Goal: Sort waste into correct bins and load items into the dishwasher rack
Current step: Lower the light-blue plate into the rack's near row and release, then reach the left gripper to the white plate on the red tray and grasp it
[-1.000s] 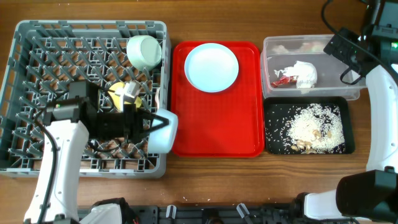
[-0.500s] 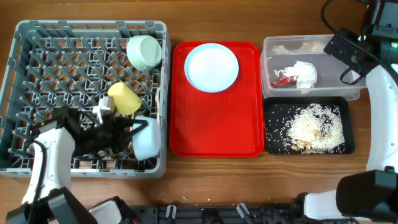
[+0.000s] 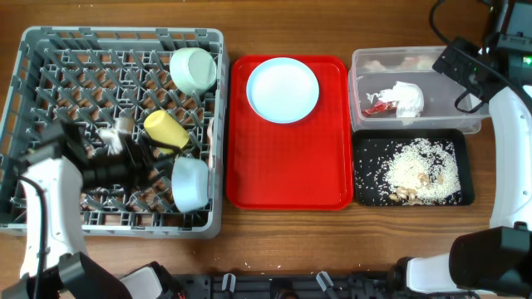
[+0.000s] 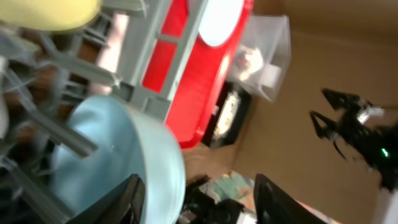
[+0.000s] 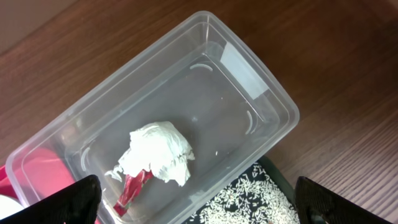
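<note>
Left pincer (image 4: 198, 186): jaws spread wide, clamping nothing; one finger sits just beside the rim of the lower bowl.
Lower bowl (image 3: 189, 183): pale mint-green, tilted among the pegs near the front right corner of the dishwasher rack (image 3: 125, 35).
Upper bowl (image 3: 193, 70): pale mint-green, tipped over at the rack's far right corner.
Yellow cup (image 3: 166, 130): on its side among the pegs, between the two bowls.
Pale blue plate (image 3: 283, 90): flat on the far end of the red tray (image 3: 283, 166), beside the rack on the table (image 3: 283, 241).
Right pincer (image 5: 199, 202): jaws wide apart, empty, hanging above the clear tub.
Clear tub (image 3: 366, 62): holds the white napkin (image 3: 407, 98) and red wrapper (image 3: 378, 106), which touch.
Black tray (image 3: 366, 145): just beside the tub, strewn with rice scraps (image 3: 416, 170).
</note>
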